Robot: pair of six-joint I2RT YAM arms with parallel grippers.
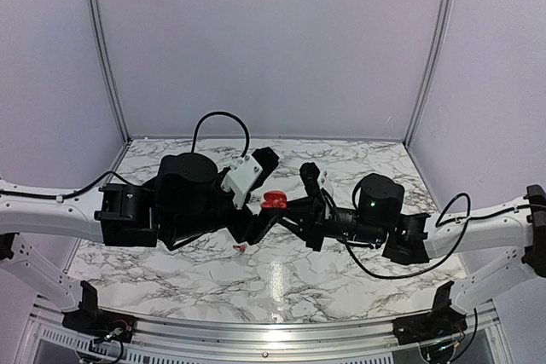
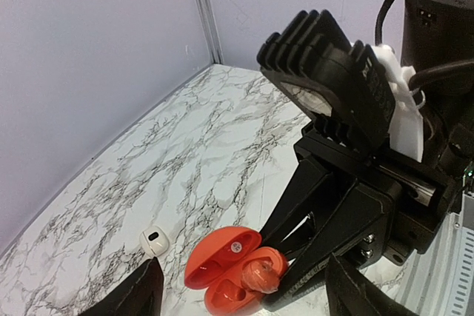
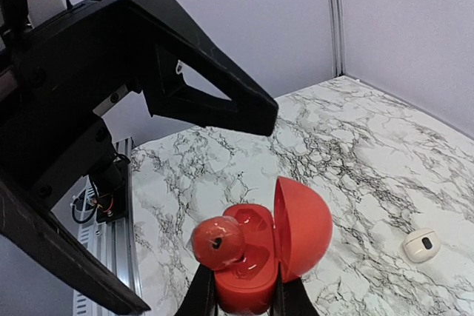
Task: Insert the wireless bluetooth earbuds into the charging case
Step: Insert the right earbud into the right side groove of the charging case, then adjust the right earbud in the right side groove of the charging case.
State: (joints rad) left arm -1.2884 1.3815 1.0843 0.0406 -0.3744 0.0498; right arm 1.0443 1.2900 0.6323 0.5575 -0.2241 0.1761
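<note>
Right tool (image 3: pixel 241 290), clamped on the open red case (image 3: pixel 304 220), holds it above the counter (image 1: pixel 341 279); one earbud (image 3: pixel 218 242) rests inside. Left tool (image 2: pixel 243 264) gapes, empty. Second earbud (image 1: pixel 240 247) lies on the counter, uninserted.

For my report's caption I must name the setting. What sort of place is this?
Probably a robot test booth, not a home: a marble-patterned tabletop closed in by plain lilac wall panels, with a metal rail at its near edge.
</note>
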